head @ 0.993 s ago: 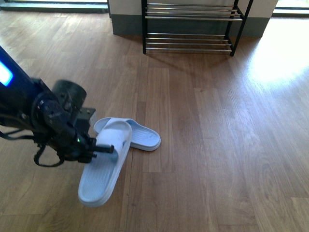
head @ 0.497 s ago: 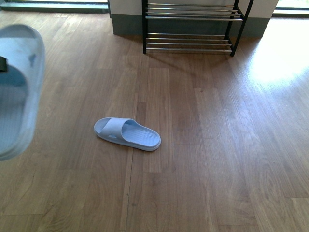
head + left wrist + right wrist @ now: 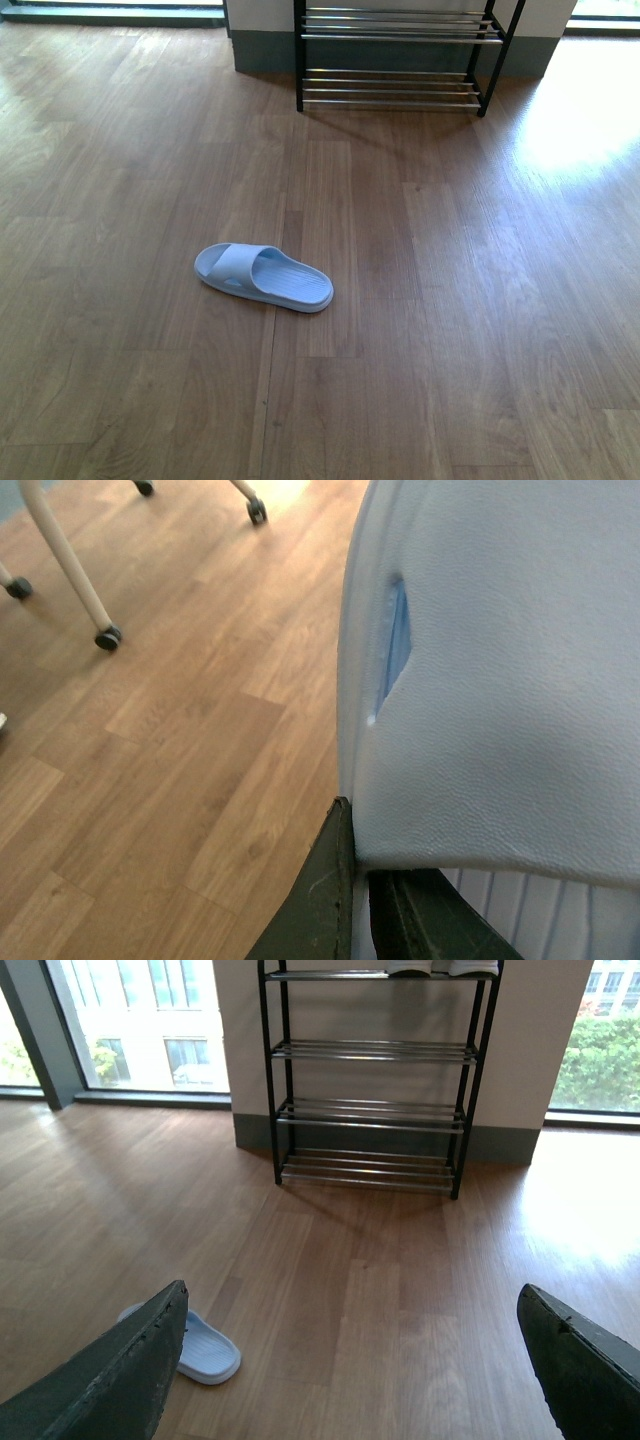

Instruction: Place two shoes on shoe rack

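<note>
Slippers, two: floor slipper [image 3: 263, 277], held slipper [image 3: 500, 680]; one rack [image 3: 390, 90].

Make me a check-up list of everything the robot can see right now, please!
Surface: wooden floor, with a sunlit patch to the right of the rack.
Job's things: floor slipper lies flat, well short of the shoe rack; held slipper is off the floor; pale things sit on the rack's top tier, cut off by the picture's edge.
Clutter: nothing seen.
Grippers: left gripper shut on the held slipper; right gripper open, empty.
Cables: nothing seen.
Surroundings: windows beside the rack; wheeled legs on the floor.
</note>
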Available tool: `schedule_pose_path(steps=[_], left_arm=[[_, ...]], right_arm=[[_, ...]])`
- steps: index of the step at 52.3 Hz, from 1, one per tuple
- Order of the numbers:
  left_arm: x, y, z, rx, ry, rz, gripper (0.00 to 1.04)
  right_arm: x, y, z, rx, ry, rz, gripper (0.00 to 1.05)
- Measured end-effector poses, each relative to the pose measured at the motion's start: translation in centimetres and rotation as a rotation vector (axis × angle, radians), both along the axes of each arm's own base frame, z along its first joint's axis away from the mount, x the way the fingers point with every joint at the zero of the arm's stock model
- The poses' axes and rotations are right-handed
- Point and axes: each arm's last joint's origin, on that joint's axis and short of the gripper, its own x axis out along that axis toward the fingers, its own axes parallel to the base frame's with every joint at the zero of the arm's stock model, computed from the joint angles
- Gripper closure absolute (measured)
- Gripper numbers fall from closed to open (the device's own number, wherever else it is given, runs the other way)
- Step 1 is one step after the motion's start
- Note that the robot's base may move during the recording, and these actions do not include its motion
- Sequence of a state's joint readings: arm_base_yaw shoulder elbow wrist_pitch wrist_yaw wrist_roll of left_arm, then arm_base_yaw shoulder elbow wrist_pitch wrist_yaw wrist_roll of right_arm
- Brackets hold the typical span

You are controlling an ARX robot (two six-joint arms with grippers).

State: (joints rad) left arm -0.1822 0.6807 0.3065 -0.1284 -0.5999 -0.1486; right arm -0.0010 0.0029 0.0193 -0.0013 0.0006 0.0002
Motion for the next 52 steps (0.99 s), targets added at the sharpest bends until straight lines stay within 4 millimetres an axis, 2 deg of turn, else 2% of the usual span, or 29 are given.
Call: schedule_pose_path(steps=[5, 9, 52], left_arm=[[-1.8, -0.3, -0.4, 0.081, -0.118, 0.035, 1.03], [-2.1, -0.3, -0.2, 0.102, -0.137, 0.034, 1.03], [-2.2, -0.3, -0.3, 0.127, -0.127, 0.023, 1.03]], right_arm=[[0.0, 0.0, 0.0, 0.000, 0.000, 0.000, 0.09], [0.0, 0.0, 0.0, 0.000, 0.000, 0.000, 0.09], [0.0, 0.0, 0.0, 0.000, 0.000, -0.001, 0.09]])
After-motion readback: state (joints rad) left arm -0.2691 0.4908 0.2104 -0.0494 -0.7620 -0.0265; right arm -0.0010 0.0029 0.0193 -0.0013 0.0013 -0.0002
